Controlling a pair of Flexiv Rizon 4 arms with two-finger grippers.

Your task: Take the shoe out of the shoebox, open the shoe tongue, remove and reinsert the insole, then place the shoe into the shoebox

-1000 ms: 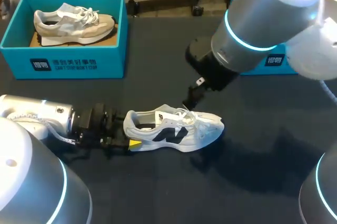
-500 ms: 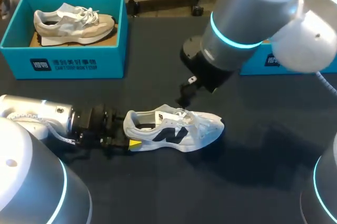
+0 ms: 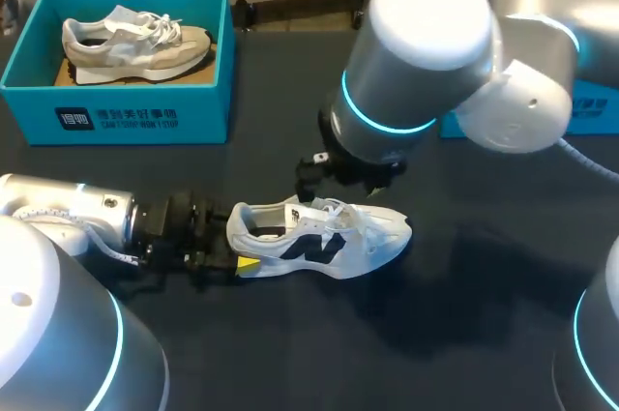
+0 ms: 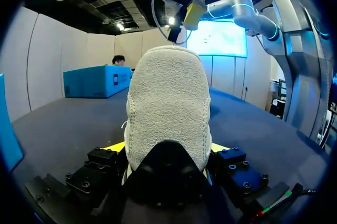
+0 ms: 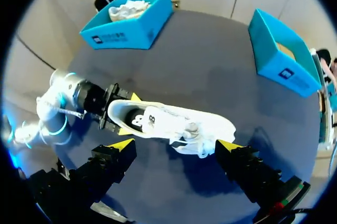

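**Head view.** White shoe [image 3: 319,237] stands on its sole at centre of table [image 3: 464,334], outside both boxes; heel at 9 o'clock, toe at 3 o'clock. L gripper [image 3: 235,247] comes in from 9 o'clock, low over the table, clamped on the heel; one yellow tip shows against the heel's near side. R arm crosses in from 2 o'clock. R gripper [image 3: 311,174] hangs over the shoe's collar and tongue, mostly hidden under its own wrist. L box [image 3: 116,116] sits at 10 o'clock from the shoe, well apart, w/ a beige shoe [image 3: 135,42] inside. R box [image 3: 590,111] sits at 2 o'clock, largely hidden by R arm.

**L wrist view.** Heel of shoe [image 4: 168,113] fills the gap btw. the L gripper [image 4: 166,147] fingers; yellow tips press it from both sides.

**R wrist view.** R gripper [image 5: 176,145] fingers are spread wide and touch neither side of the shoe [image 5: 168,124], which lies below and just ahead of them. L gripper [image 5: 118,113] holds the heel. L box [image 5: 126,34] and R box [image 5: 279,60] lie beyond, well apart.
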